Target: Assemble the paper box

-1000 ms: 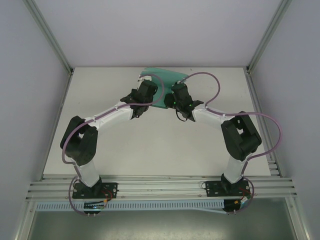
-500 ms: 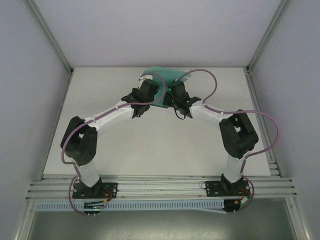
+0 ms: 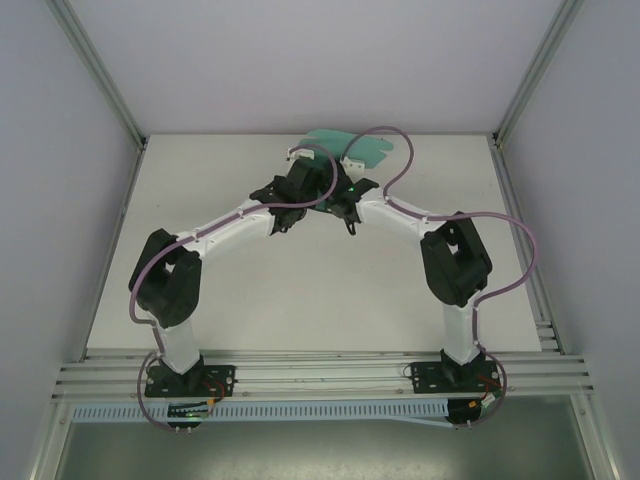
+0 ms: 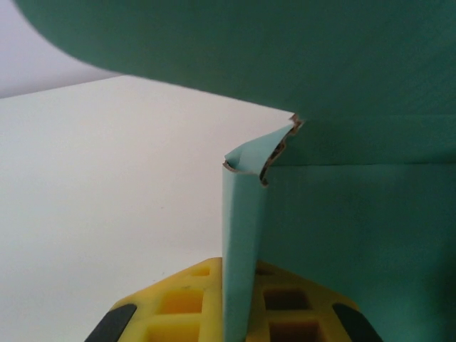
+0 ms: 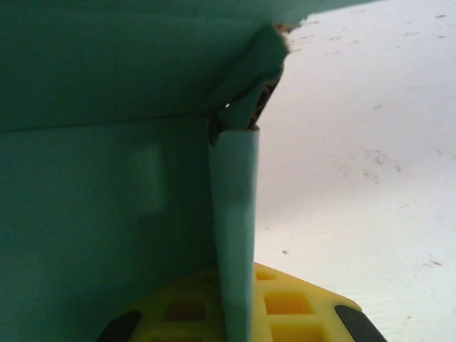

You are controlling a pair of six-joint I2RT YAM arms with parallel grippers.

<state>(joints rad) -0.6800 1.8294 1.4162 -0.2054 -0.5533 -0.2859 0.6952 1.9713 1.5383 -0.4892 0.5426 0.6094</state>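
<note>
Jaws first, left gripper (image 4: 241,285): closed right down on a thin flap of the paper box (image 4: 356,235), yellow pads (image 4: 178,303) pressed to either face of the card, no gap to be seen. Flap standing upright and edge-on, straight out from the pinch, far corner frayed and curled at the fold line. Beyond it, a broad teal panel down the right side, another teal sheet arching overhead, pale table (image 4: 107,199) off to the left.

Over to the right gripper (image 5: 235,299): same story mirrored, jaws nipped shut on another narrow upright flap, yellow fingers (image 5: 292,303) hugging it from both sides. Ragged, crumpled corner at the top of that flap too, tucked under a sloping teal panel. Flat teal wall on the left, speckled white table surface on the right.

And from above: left arm (image 3: 215,232) and right arm (image 3: 410,215) reaching in to the far middle of the table, black wrists very close together, almost meeting. Paper box right there at the two grippers, teal card poking out just beyond them toward the back wall, near the far edge, centre to slightly right. Partly folded rather than flat, rounded flaps lifted, exact shape hard to tell from up here behind the wrists.
</note>
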